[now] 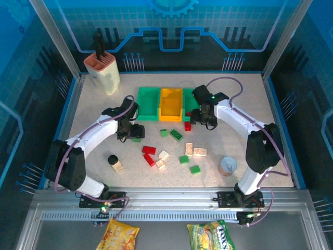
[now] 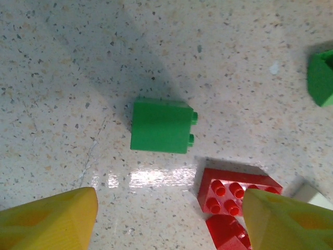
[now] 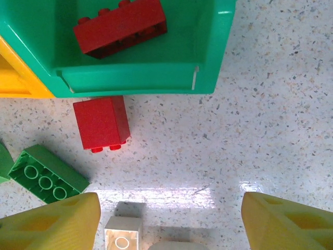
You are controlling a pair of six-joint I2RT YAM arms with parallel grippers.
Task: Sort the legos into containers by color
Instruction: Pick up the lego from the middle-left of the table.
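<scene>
A speckled pale table (image 1: 250,94) sits within blue patterned walls (image 1: 218,21).

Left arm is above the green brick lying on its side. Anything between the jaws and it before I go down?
Nothing visible. The green brick lies alone on bare table below the open left jaws. The nearest thing, a red brick, sits off to one side by one finger, apart from the green one.

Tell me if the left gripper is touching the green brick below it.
Apart. The left wrist view shows bare table between the green brick and both yellow fingers of the left gripper.
</scene>
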